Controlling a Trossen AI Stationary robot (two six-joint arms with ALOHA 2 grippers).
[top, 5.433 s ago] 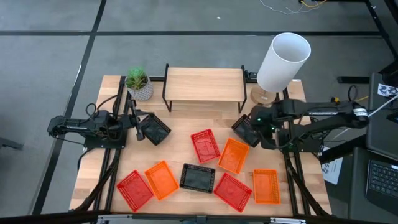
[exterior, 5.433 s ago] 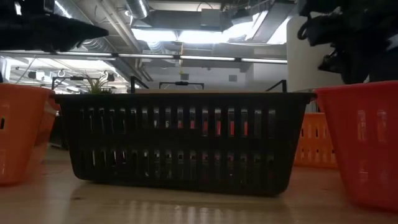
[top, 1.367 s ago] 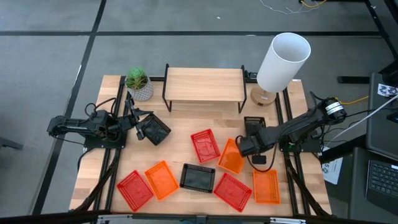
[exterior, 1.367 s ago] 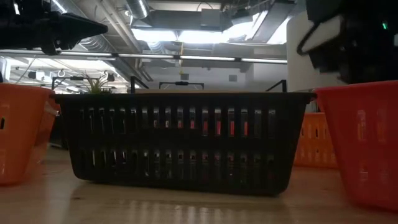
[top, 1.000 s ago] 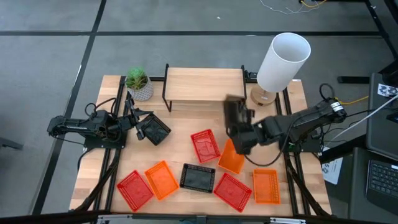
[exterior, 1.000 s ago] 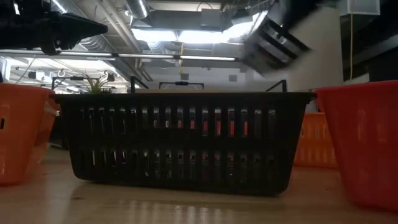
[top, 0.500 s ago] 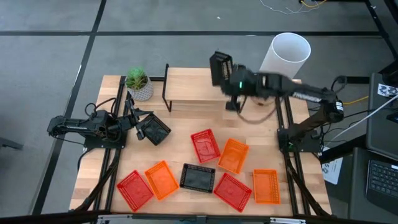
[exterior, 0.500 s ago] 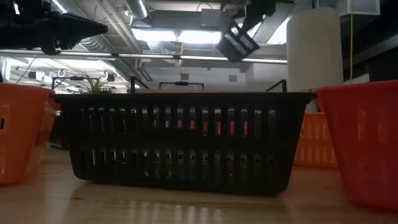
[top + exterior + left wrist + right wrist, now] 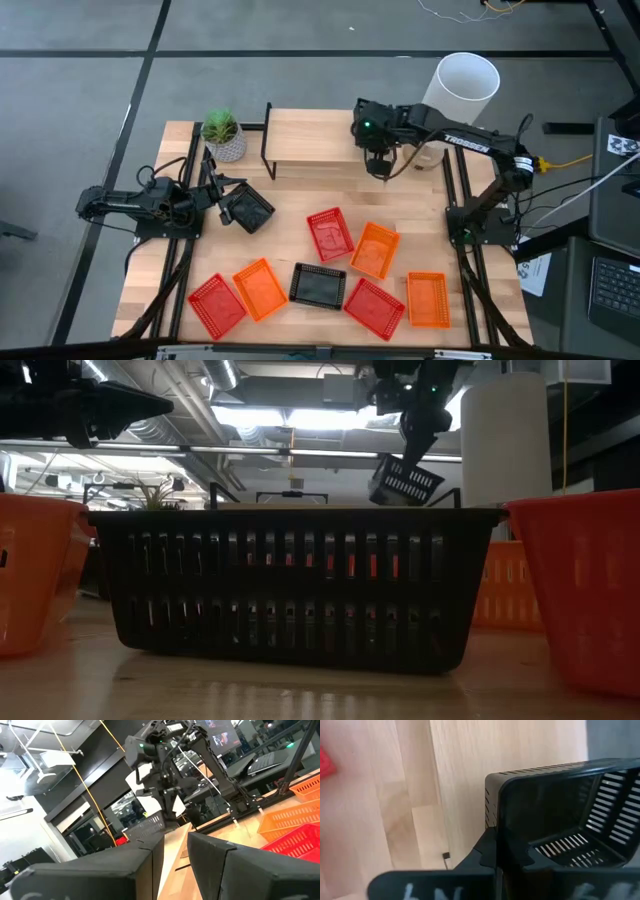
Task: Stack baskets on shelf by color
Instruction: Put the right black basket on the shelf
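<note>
My right gripper (image 9: 383, 168) is shut on a black basket (image 9: 405, 482), which hangs tilted just above the right end of the shelf (image 9: 320, 140). Below the gripper in the right wrist view are the basket's inside (image 9: 570, 830) and the light plank. Red (image 9: 330, 235), orange (image 9: 376, 250) and black (image 9: 318, 285) baskets lie flat on the table's near half. My left gripper (image 9: 225, 200) waits at the table's left, raised, with a narrow gap and nothing between its fingers (image 9: 176, 855). Another black basket (image 9: 252, 210) lies at its fingertips. My right gripper pinches one side wall of the black basket close to a corner (image 9: 492, 837) between its two fingers. The fingers come from above, pointing down. The basket hangs below them, tilted, clear of the shelf's plank, with its open side turned toward the wrist camera.
A potted plant (image 9: 222, 135) stands left of the shelf and a white lamp (image 9: 458, 95) right of it, close to my right arm. More red (image 9: 216, 305) and orange (image 9: 428, 300) baskets lie along the near edge.
My right gripper has carried the black basket from the table just behind the orange basket at mid-table up and toward the far edge. It passed high over the shelf, then came down over the shelf's right end. The basket has turned about in the hold and hangs lower now.
</note>
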